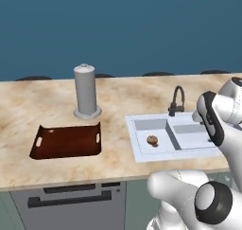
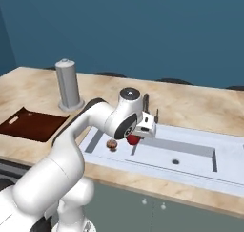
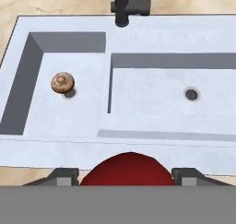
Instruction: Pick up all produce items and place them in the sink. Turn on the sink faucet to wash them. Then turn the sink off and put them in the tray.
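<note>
1 glossy red tomato (image 3: 128,168) between fingers (image 3: 62,176); mottled brown item (image 3: 62,82) in sink (image 3: 152,34).

Mushroom (image 1: 152,140) in sink (image 1: 142,154) left basin; tray (image 1: 66,141) left

A tan-brown mottled produce item (image 3: 62,82) lies in the left basin of the sink (image 3: 138,34); a glossy red produce item (image 3: 129,169) hangs above the sink's front rim.
</note>
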Controlling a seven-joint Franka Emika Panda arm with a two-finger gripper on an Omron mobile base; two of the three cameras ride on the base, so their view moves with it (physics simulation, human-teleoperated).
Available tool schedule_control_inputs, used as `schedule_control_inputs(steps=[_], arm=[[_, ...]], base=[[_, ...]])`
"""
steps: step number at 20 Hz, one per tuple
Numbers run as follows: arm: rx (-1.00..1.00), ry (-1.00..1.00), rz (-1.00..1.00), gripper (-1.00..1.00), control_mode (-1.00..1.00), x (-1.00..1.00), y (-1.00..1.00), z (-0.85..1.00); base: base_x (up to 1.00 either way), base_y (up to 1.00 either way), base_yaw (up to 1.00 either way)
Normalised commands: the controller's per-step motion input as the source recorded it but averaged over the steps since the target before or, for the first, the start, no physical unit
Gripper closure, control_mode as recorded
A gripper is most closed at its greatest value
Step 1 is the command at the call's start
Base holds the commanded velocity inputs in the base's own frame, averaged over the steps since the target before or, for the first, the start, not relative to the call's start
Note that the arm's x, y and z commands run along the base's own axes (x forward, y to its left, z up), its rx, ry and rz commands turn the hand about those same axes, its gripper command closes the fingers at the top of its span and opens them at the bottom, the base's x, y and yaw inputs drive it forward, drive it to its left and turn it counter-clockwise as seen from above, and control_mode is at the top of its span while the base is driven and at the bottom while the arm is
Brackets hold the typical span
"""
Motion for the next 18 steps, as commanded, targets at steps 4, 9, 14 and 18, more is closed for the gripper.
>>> schedule_control_inputs(steps=[4,9,14,18], arm=[[0.0,0.0,0.0,1.0,1.0,0.0,0.0,0.0],[0.0,0.0,0.0,1.0,1.0,0.0,0.0,0.0],[0.0,0.0,0.0,1.0,1.0,0.0,0.0,0.0],[-0.04,0.07,0.02,1.0,-1.0,0.09,0.31,-0.16]], base=[[0.38,-0.29,0.0],[0.39,-0.37,0.0],[0.35,-0.23,0.0],[0.06,0.08,0.0]])
